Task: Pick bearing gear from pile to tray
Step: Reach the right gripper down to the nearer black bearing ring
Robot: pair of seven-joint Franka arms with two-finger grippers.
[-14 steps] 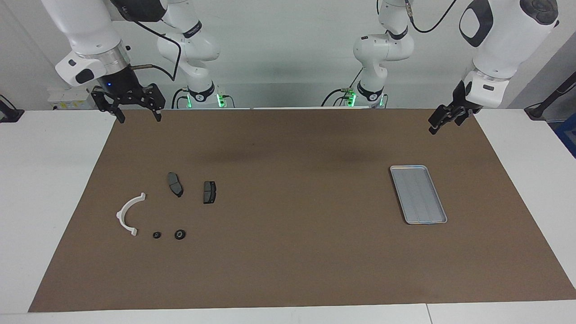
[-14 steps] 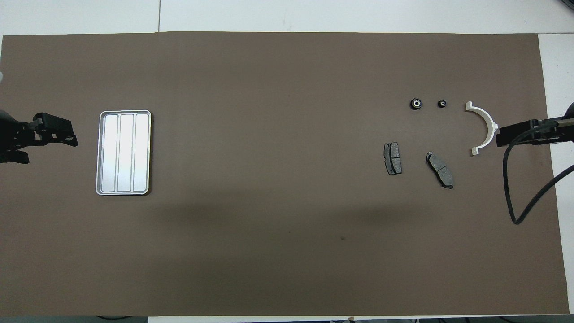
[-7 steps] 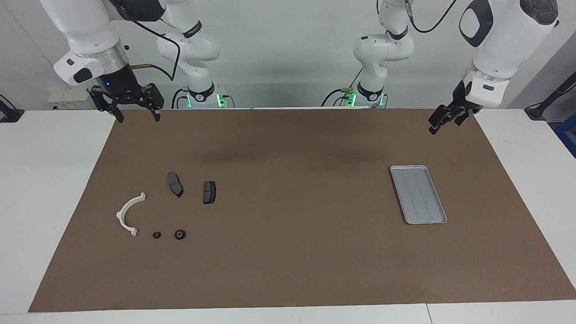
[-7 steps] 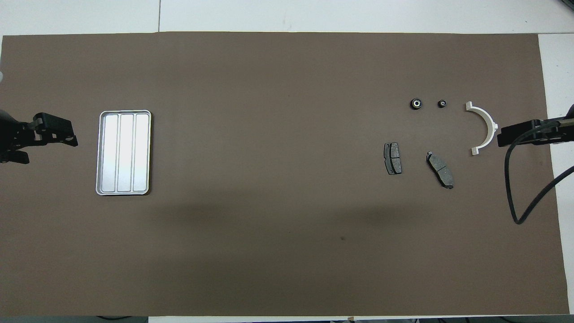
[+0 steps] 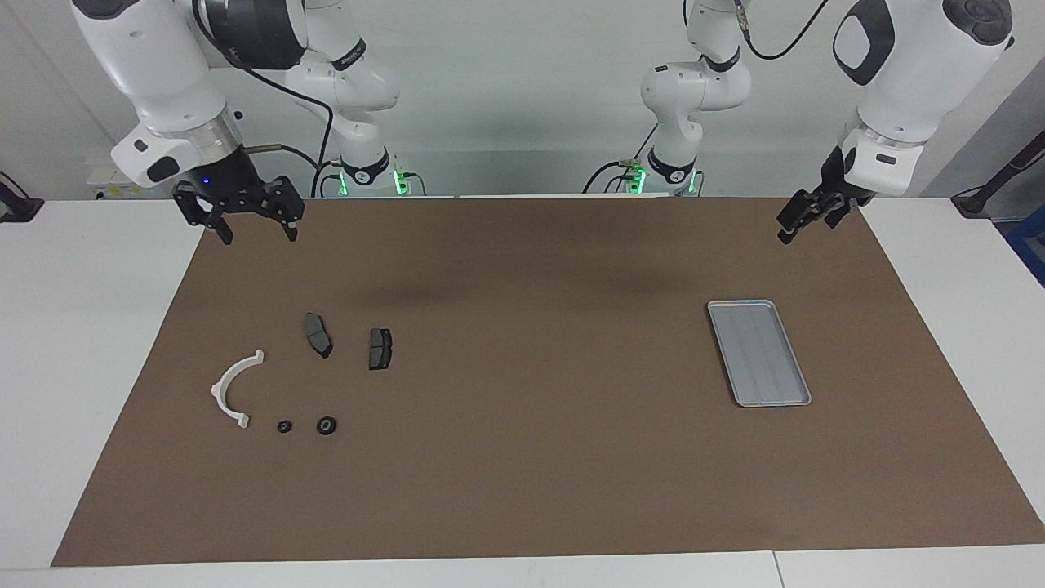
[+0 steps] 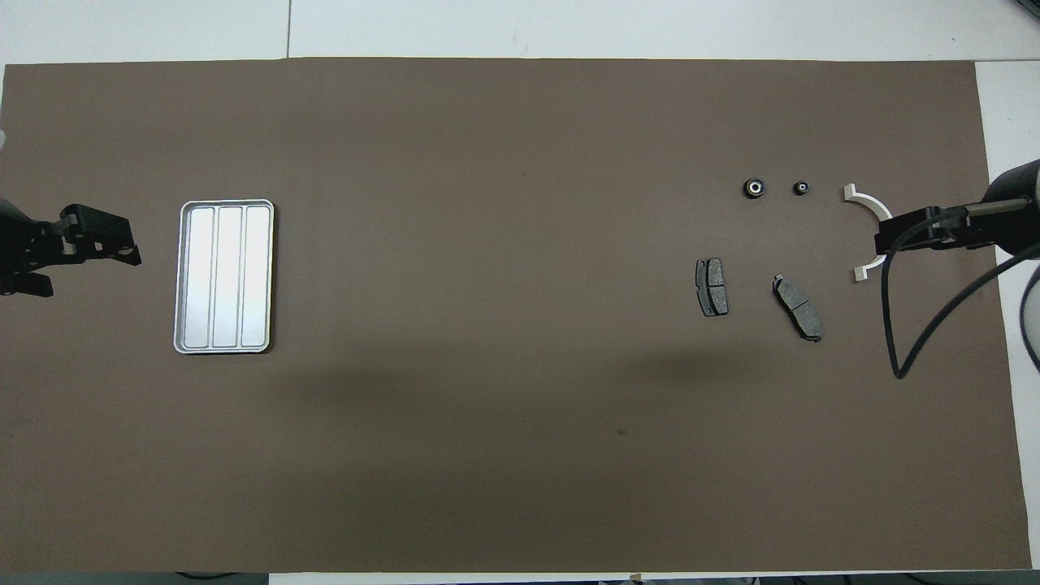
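Landmark: the tray (image 5: 759, 353), flat on the brown mat (image 5: 522, 490) of the worktop (image 5: 82, 327), toward my left arm's end; nothing in it, so I judge no piece delivered yet.
Pile: well apart from the tray, toward my right arm's end, parts spread singly, which should leave room for fingers around each.
Round black pieces: two, a larger (image 5: 326, 425) and a smaller (image 5: 284, 427), farther from me than the tray's middle; the larger, with a pale centre, is my guess for the bearing gear.
Brake pads: two (image 5: 318, 334) (image 5: 380, 349), about level with the tray.
White half-ring: one (image 5: 235, 388), beside the smaller black piece.
My right gripper (image 5: 255, 230): jaws wide, holding nothing, up in the air over the mat's edge at the pile's end.
My left gripper (image 5: 796, 222): jaws apart and empty; this arm waits near the tray, likely sparing it a crossing.
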